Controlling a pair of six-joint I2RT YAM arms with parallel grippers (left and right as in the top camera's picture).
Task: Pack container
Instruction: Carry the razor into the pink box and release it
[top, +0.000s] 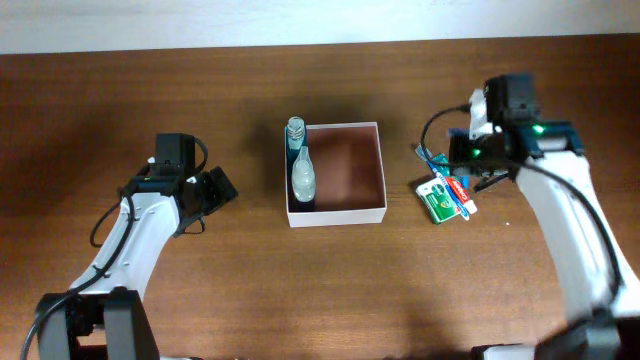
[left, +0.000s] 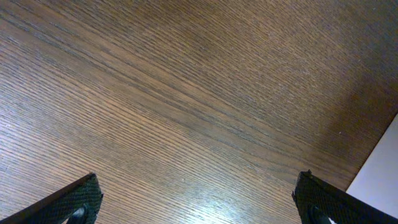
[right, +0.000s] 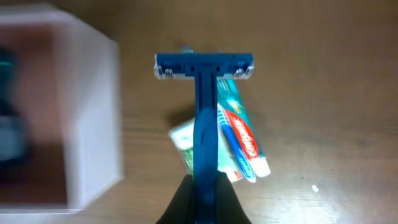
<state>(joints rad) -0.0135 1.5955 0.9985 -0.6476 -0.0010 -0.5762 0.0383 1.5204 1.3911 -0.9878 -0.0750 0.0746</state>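
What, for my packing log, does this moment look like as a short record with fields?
container: white box, mid-table, open-topped
inside: two clear bottles by the wall on the left arm's side
right claw: shut on blue razor, by its handle
near razor: toothpaste tube and green packet on the table, outside the container
left claw: open, holding nothing

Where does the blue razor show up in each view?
Overhead: blue razor, just right of the container.
Left wrist: not in it.
Right wrist: centre of the picture, head up, handle pinched in the right hand.
Shared landmark: the container's white wall, left of the razor in both.
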